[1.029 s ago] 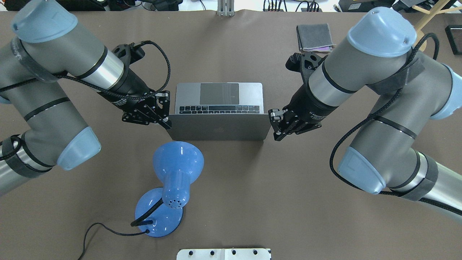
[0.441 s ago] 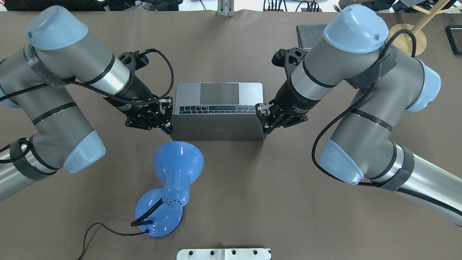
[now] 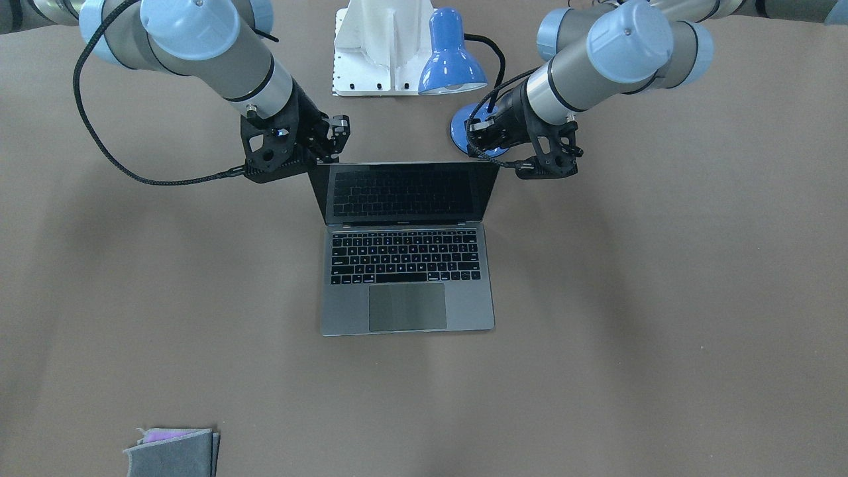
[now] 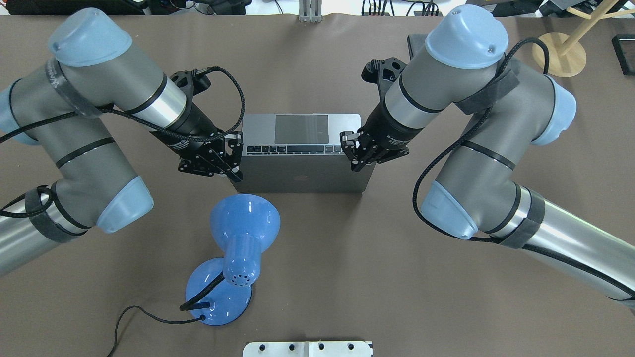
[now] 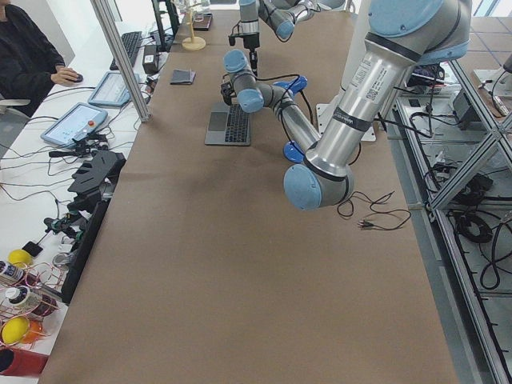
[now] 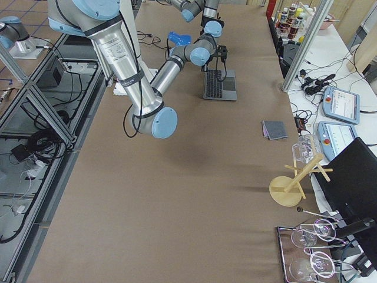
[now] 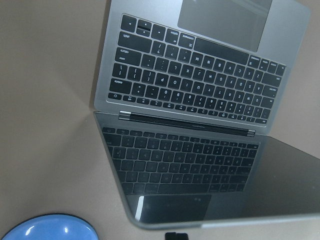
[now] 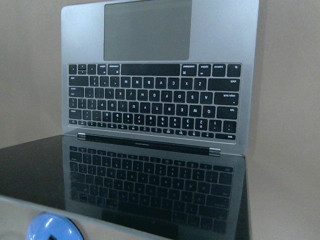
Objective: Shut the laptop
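On the table (image 4: 317, 258), both hands, left hand (image 4: 237, 161) and right hand (image 4: 351, 153), flank the open laptop's (image 4: 302, 176) lid; I cannot tell their grip.

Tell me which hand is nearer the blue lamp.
Left. The left hand is at the laptop lid's corner just above the blue lamp shade; the right hand is at the lid's opposite corner, farther away.

Seen from overhead, a blue lamp (image 4: 238, 248) crowds the laptop (image 4: 302, 153) at seven o'clock. Bare table (image 4: 347, 277) lies open at five o'clock.
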`<action>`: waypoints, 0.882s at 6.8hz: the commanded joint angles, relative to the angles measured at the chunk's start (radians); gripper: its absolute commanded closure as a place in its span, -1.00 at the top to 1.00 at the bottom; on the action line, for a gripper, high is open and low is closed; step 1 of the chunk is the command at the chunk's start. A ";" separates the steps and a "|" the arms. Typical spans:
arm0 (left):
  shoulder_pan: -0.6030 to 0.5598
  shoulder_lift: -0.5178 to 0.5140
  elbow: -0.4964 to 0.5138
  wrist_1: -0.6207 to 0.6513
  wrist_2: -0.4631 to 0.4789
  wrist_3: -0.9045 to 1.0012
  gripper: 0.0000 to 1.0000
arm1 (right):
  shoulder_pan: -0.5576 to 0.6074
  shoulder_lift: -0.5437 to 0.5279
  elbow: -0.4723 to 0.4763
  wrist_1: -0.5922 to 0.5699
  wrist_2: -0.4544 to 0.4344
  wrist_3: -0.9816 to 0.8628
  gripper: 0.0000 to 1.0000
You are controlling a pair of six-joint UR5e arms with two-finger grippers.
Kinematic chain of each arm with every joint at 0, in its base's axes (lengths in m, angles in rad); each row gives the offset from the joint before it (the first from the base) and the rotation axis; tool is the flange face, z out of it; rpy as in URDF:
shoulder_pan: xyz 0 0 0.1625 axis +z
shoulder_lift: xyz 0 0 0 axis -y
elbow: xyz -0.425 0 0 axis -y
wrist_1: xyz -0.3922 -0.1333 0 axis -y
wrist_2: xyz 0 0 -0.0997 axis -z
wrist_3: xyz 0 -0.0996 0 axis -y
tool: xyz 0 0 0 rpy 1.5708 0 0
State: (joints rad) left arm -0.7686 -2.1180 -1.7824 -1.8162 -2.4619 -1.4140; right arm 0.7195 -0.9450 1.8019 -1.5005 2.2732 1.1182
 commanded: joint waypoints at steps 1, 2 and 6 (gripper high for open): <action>-0.001 -0.055 0.058 0.000 0.006 0.001 -1.00 | 0.020 0.031 -0.035 0.009 -0.007 0.000 -1.00; -0.001 -0.092 0.101 -0.002 0.044 0.003 -1.00 | 0.031 0.032 -0.035 0.011 -0.006 0.002 -1.00; -0.054 -0.186 0.283 -0.078 0.098 0.012 -1.00 | 0.052 0.113 -0.215 0.113 -0.011 -0.001 -1.00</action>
State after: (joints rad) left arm -0.8046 -2.2845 -1.5602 -1.8464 -2.3712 -1.4026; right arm 0.7705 -0.8592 1.6708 -1.4551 2.2646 1.1169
